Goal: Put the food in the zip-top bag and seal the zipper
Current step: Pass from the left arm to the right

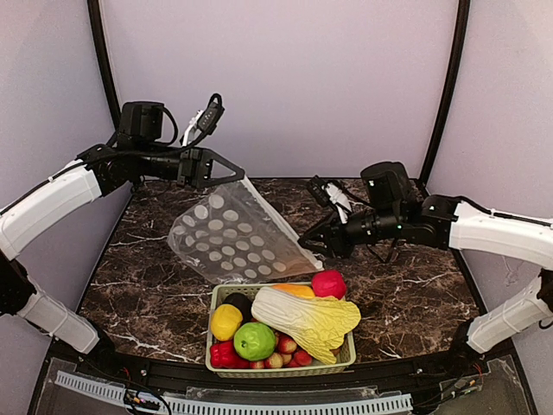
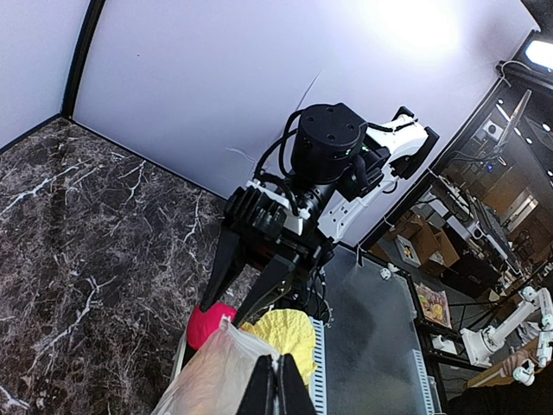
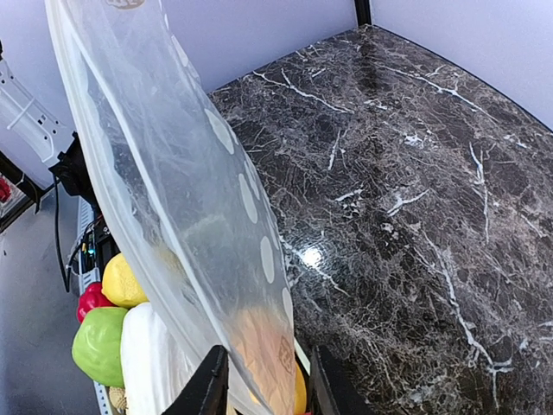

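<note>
My left end effector (image 1: pixel 235 175) is clenched on the top corner of the dotted clear bag (image 1: pixel 229 238), which hangs slanted above the worktop (image 1: pixel 138 285) behind the basket (image 1: pixel 211 339), while my right end effector (image 1: pixel 313 246) stands parted around its lower edge; best pinch one layer only.

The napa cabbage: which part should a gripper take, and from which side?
Grip the napa cabbage across its pale stalk half, coming from straight above, I would judge. It lies on top of the other food in the basket, long axis roughly left to right in the top view, so the jaws can close across its narrower width; the leafy end spreads wider.
</note>
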Motion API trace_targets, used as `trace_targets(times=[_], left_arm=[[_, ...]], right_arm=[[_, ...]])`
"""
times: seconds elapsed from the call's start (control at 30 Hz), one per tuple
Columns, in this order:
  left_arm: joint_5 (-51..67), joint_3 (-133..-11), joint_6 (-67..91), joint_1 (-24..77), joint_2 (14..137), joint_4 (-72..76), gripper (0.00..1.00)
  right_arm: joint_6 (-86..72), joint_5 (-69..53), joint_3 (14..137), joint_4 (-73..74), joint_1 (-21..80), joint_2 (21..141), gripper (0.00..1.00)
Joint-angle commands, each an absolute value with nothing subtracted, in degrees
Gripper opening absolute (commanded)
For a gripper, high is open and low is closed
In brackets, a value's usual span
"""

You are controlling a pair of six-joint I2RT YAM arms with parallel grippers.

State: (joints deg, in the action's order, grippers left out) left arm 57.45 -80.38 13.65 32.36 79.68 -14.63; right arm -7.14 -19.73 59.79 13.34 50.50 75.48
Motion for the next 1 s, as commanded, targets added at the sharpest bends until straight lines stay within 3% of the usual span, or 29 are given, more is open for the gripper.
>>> trace_targets(times=[0.0,0.97], left_arm=[[58.71,-79.74,14.09,32.08,78.31,-12.94,0.01],[58.06,-77.83,13.97,32.08,77.96,-12.72,0.01]], right_arm=[[-6.26,-19.96,62.11,12.08,50.44,76.73,0.28],[-4.5,-20.45,71.47,10.65,55.83,83.43,0.06]])
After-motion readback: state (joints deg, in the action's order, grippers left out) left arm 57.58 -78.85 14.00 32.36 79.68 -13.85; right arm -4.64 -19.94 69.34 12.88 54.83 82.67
